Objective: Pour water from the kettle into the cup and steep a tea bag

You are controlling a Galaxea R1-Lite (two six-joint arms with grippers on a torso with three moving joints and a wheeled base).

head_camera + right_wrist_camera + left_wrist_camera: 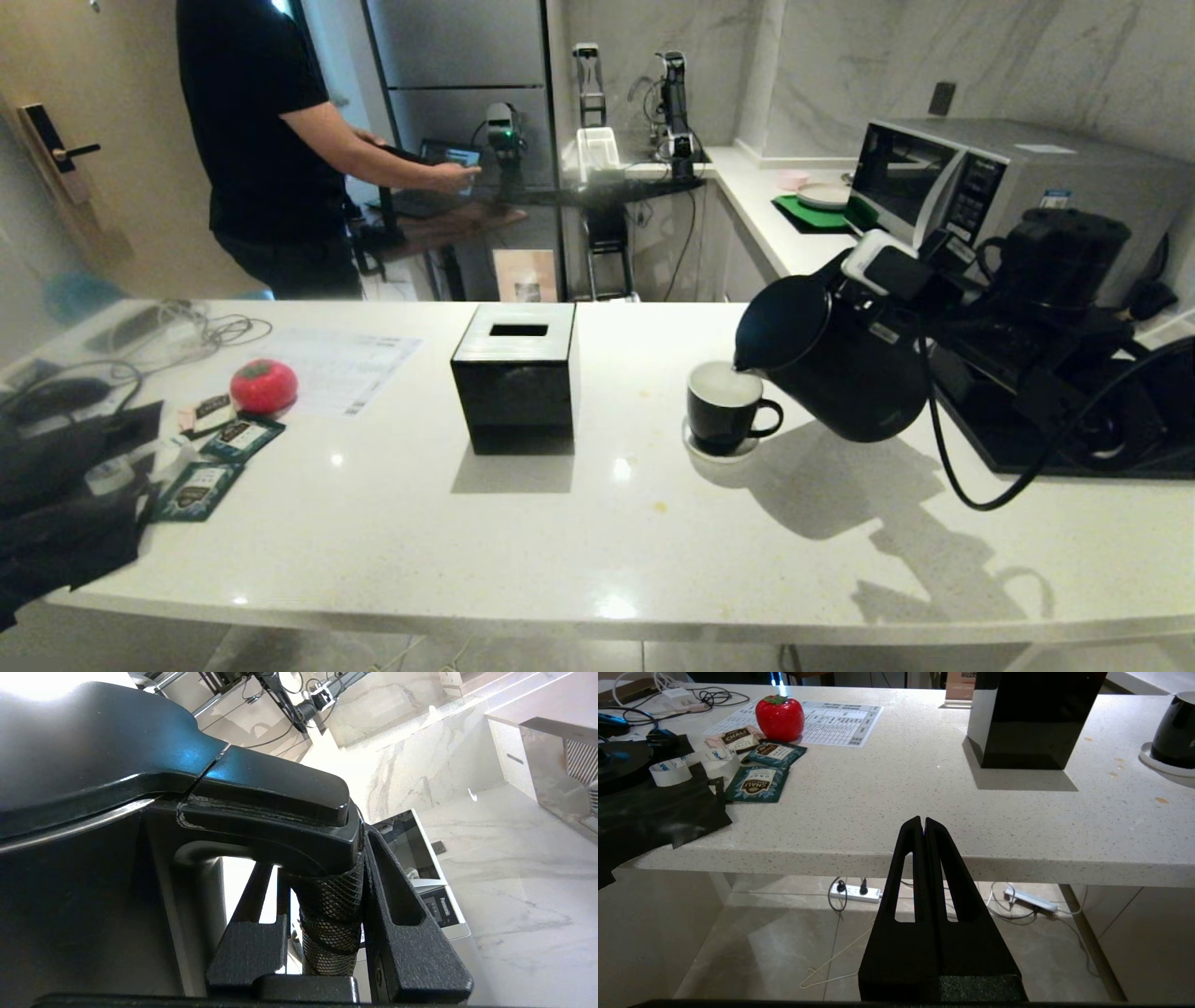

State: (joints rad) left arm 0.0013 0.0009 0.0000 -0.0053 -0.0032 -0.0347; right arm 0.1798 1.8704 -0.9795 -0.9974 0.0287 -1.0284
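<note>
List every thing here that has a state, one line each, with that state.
kettle: lifted, tilted, spout over the cup's rim
cup: upright on a saucer, handle toward the kettle
right gripper: shut on the kettle's handle
left gripper: shut, empty, parked above counter height
black box: upright, slot on top
teal sachets: lying flat, sealed
microwave: door closed
</note>
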